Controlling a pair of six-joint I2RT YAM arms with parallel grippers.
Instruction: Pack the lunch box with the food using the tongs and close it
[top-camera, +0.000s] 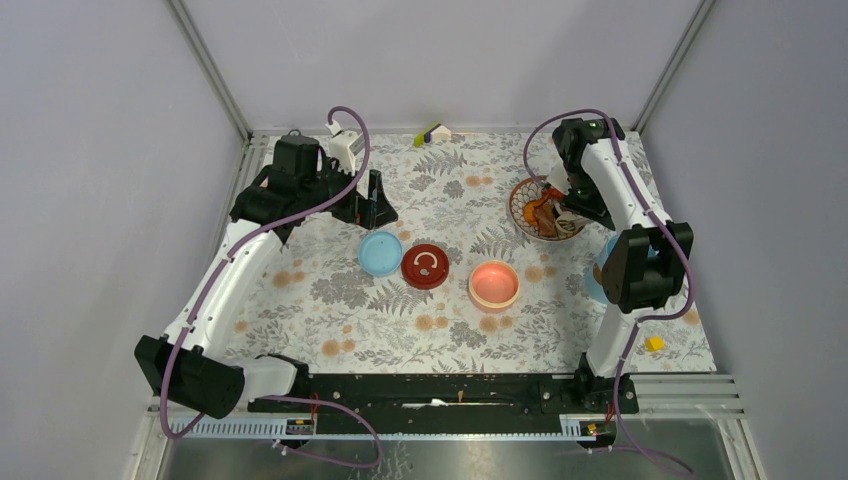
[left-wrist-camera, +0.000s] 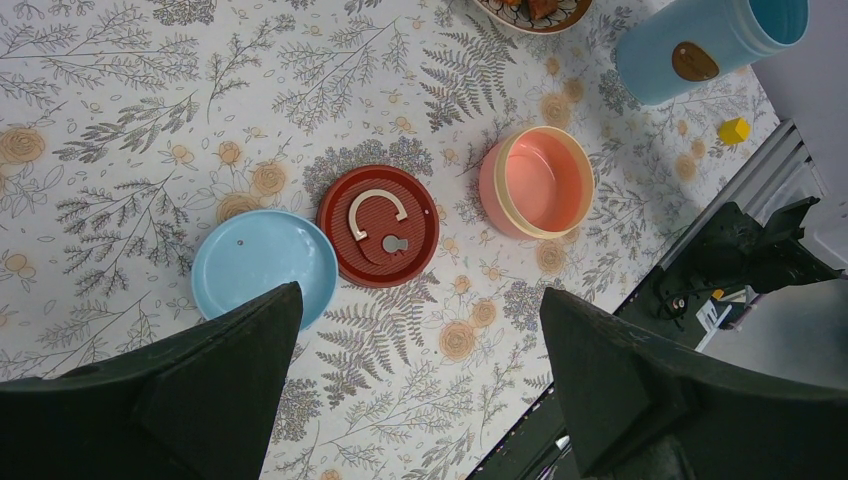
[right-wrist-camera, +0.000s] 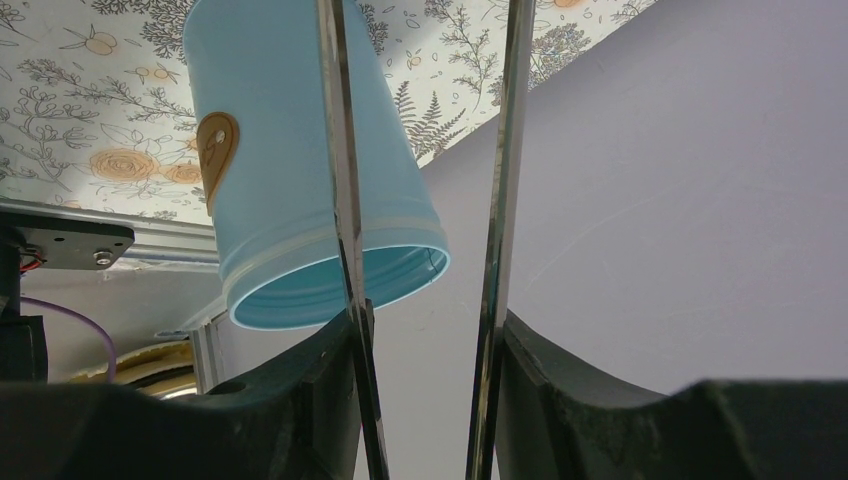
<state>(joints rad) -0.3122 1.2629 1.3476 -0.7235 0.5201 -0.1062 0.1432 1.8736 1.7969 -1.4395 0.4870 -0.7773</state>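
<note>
Gripping the tongs (right-wrist-camera: 344, 200) by their two silvery arms, the right gripper (right-wrist-camera: 430, 340) stands half closed, one arm pressed against each finger. The tong tips are cut off at the top of the wrist view. Just beyond its fingers is one light-blue shell (right-wrist-camera: 290, 170), its open mouth showing and a brown strap end on its wall. Seen from above, this gripper hangs over the one patterned dish (top-camera: 520, 195), where the food (top-camera: 545, 208) is a reddish-orange jumble too small to count; the arm hides most of the shell. The left gripper (left-wrist-camera: 420, 295) is spread wide and holds nothing. Ahead of its fingers sit three round pieces in a row: one light-blue disc (left-wrist-camera: 262, 265), one dark red lid (left-wrist-camera: 378, 225) touching it, and one salmon-pink bowl (left-wrist-camera: 535, 180), apart. One yellow block (left-wrist-camera: 734, 130) lies beyond the bowl.
</note>
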